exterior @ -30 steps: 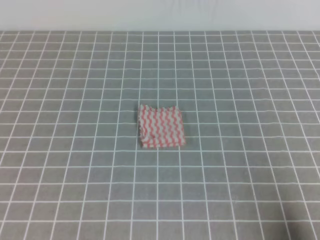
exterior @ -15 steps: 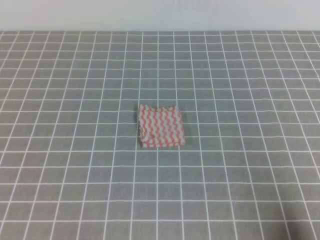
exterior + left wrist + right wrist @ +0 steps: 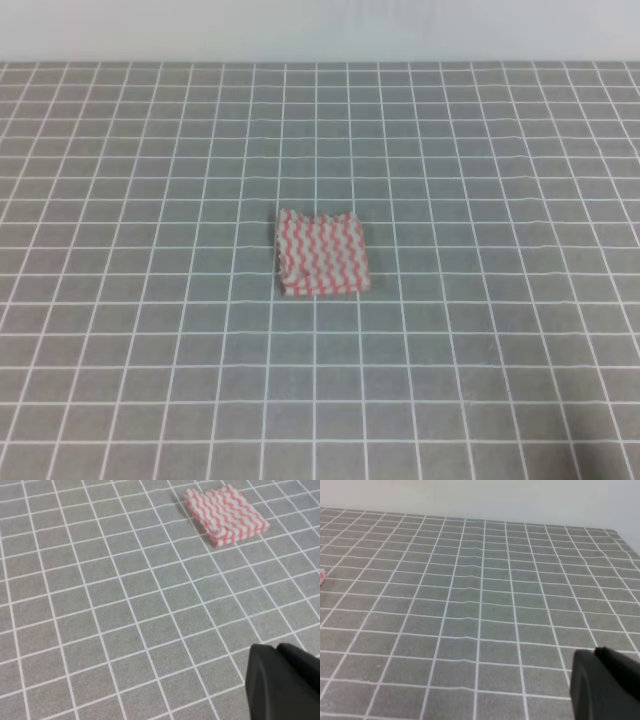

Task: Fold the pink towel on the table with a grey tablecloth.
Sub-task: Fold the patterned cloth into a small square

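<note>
And here is the pink towel (image 3: 323, 253), sitting just about dead centre of the exterior high view on the table with a grey tablecloth (image 3: 480, 180), already folded into a small, thick, roughly square pad with its zigzag stripes facing up. Its top edge looks a little ragged and the left edge bunches slightly, with a soft crease near the 8 o'clock corner. From the left wrist camera the towel (image 3: 226, 514) lies up at about 1 o'clock, stacked layers showing along its near edge, lying flat on the gridded cloth (image 3: 100, 605). The left gripper (image 3: 282, 682) shows only as a dark, blunt shape at 5 o'clock of that view, well apart from the towel and touching nothing that can be seen; whether its jaws are parted or closed, I cannot tell. Over on the right wrist camera, the tablecloth (image 3: 480, 595) runs away toward a pale wall (image 3: 480, 497) at 12 o'clock, and a tiny sliver of pink (image 3: 322, 576) peeks in at 9 o'clock, at the very edge. The right gripper (image 3: 605, 685) is likewise a dark mass at 5 o'clock, and its jaw state cannot be told either.
</note>
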{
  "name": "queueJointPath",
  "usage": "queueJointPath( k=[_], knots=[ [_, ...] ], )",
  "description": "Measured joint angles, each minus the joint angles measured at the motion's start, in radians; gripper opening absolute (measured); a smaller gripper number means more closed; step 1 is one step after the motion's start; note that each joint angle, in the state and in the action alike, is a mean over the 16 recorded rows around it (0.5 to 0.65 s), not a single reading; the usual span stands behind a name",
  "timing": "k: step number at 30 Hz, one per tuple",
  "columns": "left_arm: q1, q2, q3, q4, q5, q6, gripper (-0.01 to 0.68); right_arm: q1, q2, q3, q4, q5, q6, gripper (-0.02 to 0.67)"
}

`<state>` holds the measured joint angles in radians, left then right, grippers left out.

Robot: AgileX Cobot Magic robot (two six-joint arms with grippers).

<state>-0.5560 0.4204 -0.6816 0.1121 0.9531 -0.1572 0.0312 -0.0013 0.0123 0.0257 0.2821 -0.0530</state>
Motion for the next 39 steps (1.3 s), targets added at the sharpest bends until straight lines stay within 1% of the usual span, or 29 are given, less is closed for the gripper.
queueJointPath(
  k=[5,8,11,14,17,19,22,25,30,34,39],
  knots=[
    [0.003,-0.022,0.053,0.022,-0.109,0.001,0.0,0.0,0.0,0.0,0.0,-0.001,0.0,-0.017],
    [0.019,-0.054,0.119,0.038,-0.269,0.003,0.0,0.0,0.003,0.005,-0.001,-0.003,0.001,-0.017],
    [0.053,-0.097,0.208,0.051,-0.479,0.005,0.0,0.0,0.002,0.007,-0.002,-0.004,0.001,-0.017],
    [0.106,-0.147,0.312,0.059,-0.706,0.006,0.0,0.0,0.003,0.007,-0.002,-0.004,0.001,-0.017],
    [0.175,-0.2,0.415,0.064,-0.913,0.006,0.0,0.0,0.004,0.01,-0.003,-0.006,0.001,-0.016],
    [0.226,-0.234,0.478,0.057,-1.023,0.006,0.0,0.0,0.004,0.01,-0.003,-0.006,0.001,-0.016],
    [0.304,-0.281,0.56,0.031,-1.132,0.005,0.0,0.0,0.004,0.012,-0.003,-0.007,0.001,-0.016],
    [0.371,-0.323,0.618,0.002,-1.152,0.003,0.0,0.0,0.002,0.007,-0.002,-0.004,0.001,-0.017],
    [0.451,-0.385,0.672,-0.038,-1.064,0.004,0.0,0.0,0.002,0.009,-0.003,-0.005,0.0,-0.017],
    [0.488,-0.42,0.693,-0.062,-0.962,0.01,0.0,0.0,0.001,0.007,-0.002,-0.004,0.0,-0.017],
    [0.511,-0.445,0.699,-0.064,-0.818,0.036,0.0,0.0,0.001,0.007,-0.002,-0.004,0.0,-0.017]
  ],
)
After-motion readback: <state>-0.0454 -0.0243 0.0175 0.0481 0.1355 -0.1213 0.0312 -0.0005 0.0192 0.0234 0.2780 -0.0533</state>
